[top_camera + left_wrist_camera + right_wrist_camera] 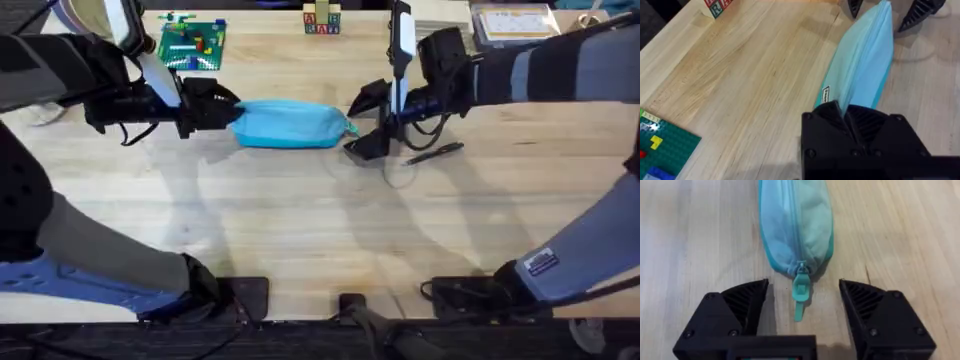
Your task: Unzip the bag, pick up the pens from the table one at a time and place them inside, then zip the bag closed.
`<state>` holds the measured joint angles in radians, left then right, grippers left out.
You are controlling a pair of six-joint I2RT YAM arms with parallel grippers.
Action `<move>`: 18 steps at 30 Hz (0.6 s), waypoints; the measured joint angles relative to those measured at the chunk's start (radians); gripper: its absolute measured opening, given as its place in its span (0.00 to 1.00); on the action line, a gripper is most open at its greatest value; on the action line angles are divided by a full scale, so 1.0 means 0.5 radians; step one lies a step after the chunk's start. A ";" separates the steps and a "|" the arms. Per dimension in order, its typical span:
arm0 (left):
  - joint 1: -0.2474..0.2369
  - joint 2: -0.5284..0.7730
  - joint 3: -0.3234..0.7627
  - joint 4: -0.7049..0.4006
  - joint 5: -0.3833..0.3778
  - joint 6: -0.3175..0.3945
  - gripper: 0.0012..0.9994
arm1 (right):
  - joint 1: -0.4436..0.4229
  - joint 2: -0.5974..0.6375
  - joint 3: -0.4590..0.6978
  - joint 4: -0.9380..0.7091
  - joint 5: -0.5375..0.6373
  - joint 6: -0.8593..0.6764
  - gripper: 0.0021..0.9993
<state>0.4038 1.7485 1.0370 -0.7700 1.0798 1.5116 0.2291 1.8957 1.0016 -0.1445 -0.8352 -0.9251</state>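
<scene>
One bag [290, 124], one dark pen [434, 153], one green brick plate [193, 44] and two grippers are counted on the table [300, 230].

Soft matt cloth bag [797, 222], pale smooth wood table [300, 220], matt black ribbed plastic right hand [802, 317]

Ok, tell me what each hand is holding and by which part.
The left hand pinches the bag by its end opposite the pull tab. The right hand holds nothing, open around the tab.
</scene>
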 joint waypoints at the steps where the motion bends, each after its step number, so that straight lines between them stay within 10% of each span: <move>1: 0.000 0.000 0.000 0.000 0.001 0.000 0.04 | 0.000 0.000 0.000 0.017 0.000 0.003 0.85; 8: 0.000 0.000 0.000 0.000 0.000 0.000 0.04 | 0.000 0.000 0.000 0.033 0.000 0.018 0.71; 13: 0.000 0.000 0.000 0.000 0.001 0.000 0.04 | 0.000 0.000 0.000 0.029 0.000 0.033 0.21; 18: 0.000 0.000 0.000 0.000 0.000 0.000 0.04 | 0.000 0.000 0.000 0.028 0.000 0.046 0.04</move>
<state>0.4038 1.7485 1.0370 -0.7699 1.0798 1.5116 0.2291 1.8957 1.0016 -0.1303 -0.8352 -0.9020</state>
